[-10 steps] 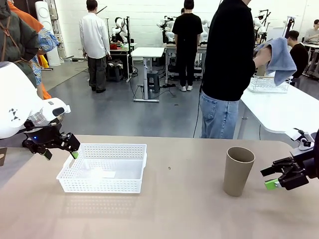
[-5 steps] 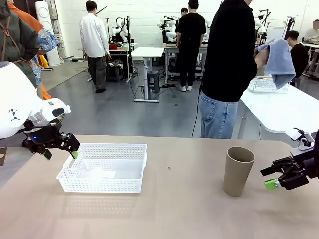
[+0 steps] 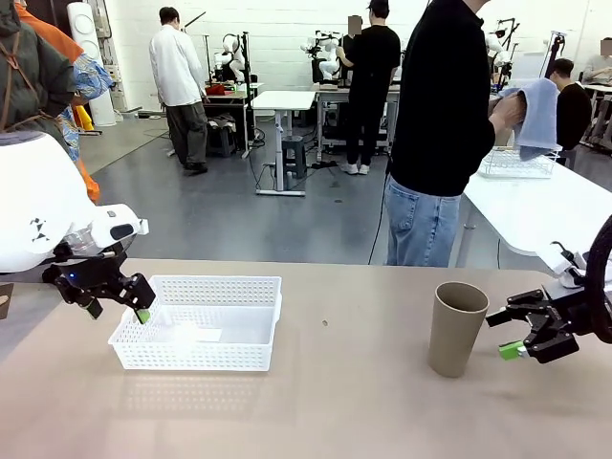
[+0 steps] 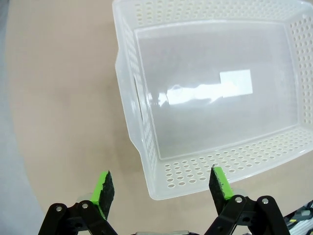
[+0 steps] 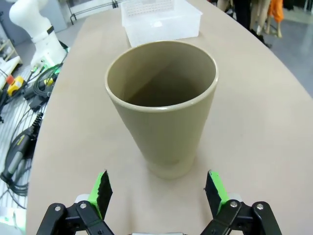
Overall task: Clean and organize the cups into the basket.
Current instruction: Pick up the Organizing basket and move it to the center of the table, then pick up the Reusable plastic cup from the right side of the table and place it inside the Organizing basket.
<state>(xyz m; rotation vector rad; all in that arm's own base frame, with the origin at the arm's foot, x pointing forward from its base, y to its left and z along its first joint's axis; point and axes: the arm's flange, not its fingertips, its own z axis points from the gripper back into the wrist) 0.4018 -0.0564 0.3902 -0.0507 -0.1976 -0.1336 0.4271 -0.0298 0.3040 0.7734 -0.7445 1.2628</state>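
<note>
tan-brown cup (image 3: 457, 328): upright, mouth up, empty, on the tan table (image 3: 335, 411), right of the middle. well apart from the white perforated basket (image 3: 196, 356), set toward the left, with nothing inside but a pale label on its floor.

step in hand, by the look of it: reaching in for a side grasp on the cup. best done by keeping the approach level and centred, with one pad to each side of the tapered wall and no nudge on the way in. grip at low to mid height, on the narrower part of the body. close gently, to avoid tipping so tall and light a tumbler. lift straight up before crossing toward the basket.

right gripper (image 3: 500, 335): spread fully wide, holding nothing, just beside the cup on its right, not touching. in the wrist view, lined up on the cup, green pads (image 5: 101, 190) short of its base.

left gripper (image 3: 118, 312): likewise wide open and empty, hovering at the basket's left end, seemingly clear of the rim.

beyond the table: a person standing with a blue-grey cloth (image 3: 540, 110) in hand.
</note>
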